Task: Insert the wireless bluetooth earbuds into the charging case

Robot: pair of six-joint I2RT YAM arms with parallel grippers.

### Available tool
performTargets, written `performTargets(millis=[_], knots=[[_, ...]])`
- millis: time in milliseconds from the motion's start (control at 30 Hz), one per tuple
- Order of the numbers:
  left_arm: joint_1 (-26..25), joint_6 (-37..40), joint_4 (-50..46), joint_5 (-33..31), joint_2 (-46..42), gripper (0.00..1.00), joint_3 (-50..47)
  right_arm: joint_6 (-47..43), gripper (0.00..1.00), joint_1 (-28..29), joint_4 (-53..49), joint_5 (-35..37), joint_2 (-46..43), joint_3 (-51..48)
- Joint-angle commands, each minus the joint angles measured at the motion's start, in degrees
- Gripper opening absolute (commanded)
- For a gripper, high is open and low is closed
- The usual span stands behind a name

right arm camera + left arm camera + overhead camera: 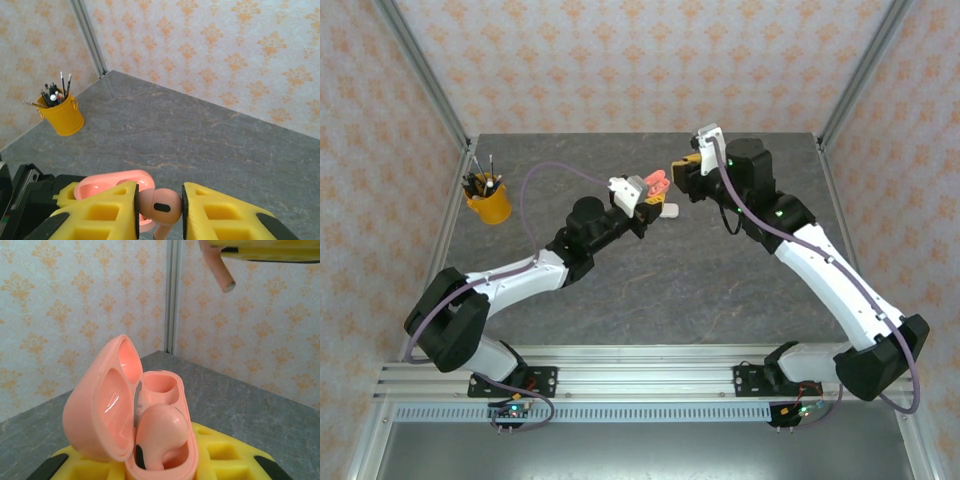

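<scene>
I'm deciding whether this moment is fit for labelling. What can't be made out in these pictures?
Left wrist view: the held earbud is cut off by the top edge; its head is out of frame.
Right wrist view: the charging case sits partly behind a yellow finger, hiding its slots.
Top view: the white object lying near the case is too small to identify.

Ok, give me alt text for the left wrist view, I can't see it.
An open coral-pink charging case sits between yellow fingers, one pink earbud seated in its near slot, the far slot empty. The stem of a second pink earbud hangs at top right.
</scene>
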Motion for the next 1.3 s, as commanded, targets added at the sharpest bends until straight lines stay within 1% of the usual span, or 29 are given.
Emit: performTargets(millis=[0, 200, 433, 700, 1267], knots=[[-0.34, -0.22, -0.62, 1.42, 0.28, 0.0, 2.38, -4.52, 0.26, 1.57, 0.02, 2.06, 0.12, 1.91], [-0.34, -0.08, -1.4, 1.7, 0.1, 0.0, 2.84, -7.4, 0.25, 3.71, 0.67, 4.32, 0.4, 1.48], [-0.34, 0.0, -1.66, 1.69, -0.16, 0.0, 3.31, -7.5, 0.23, 5.11, 5.63, 6.87, -0.58, -2.18], [-0.34, -0.17, -1.41, 1.67, -0.22, 0.0, 3.42, -6.24, 0.23, 5.08, 7.64, 7.22, 0.04, -3.7], [-0.34, 0.39, -1.69, 1.43, -1.21, 0.0, 3.37, -5.32, 0.22, 5.08, 8.2, 6.87, 1.98, -4.02]])
